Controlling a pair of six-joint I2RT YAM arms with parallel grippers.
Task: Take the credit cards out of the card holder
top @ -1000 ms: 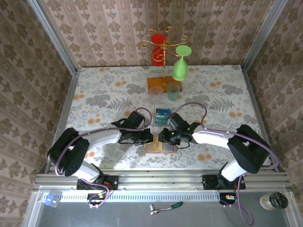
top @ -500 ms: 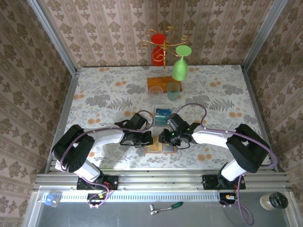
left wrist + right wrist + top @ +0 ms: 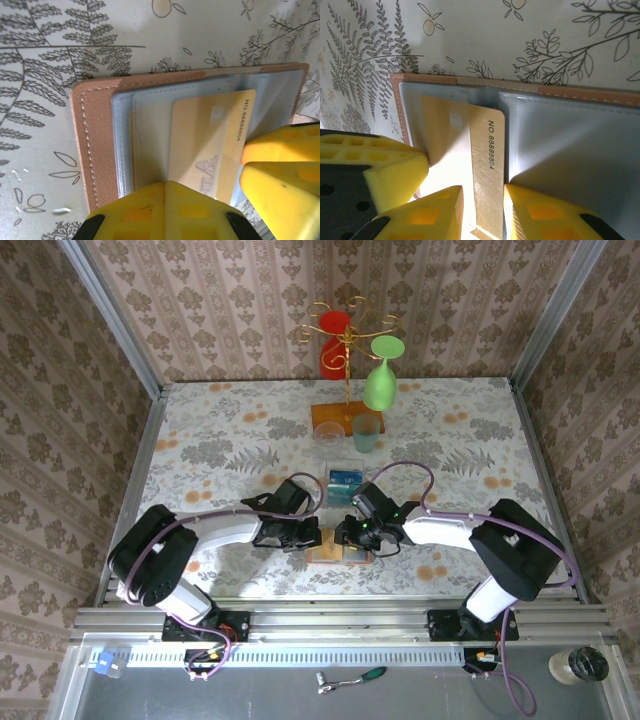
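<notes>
- Card holder (image 3: 335, 555) lies open at six o'clock on the counter (image 3: 220, 440); clenched left hand (image 3: 310, 536) pins it.
- Right hand (image 3: 482, 202) is open around the gold credit card (image 3: 487, 160); slide it flat toward three o'clock.

Top view high, from near edge, looking down; wrist views close, share card holder (image 3: 95, 145).
</notes>
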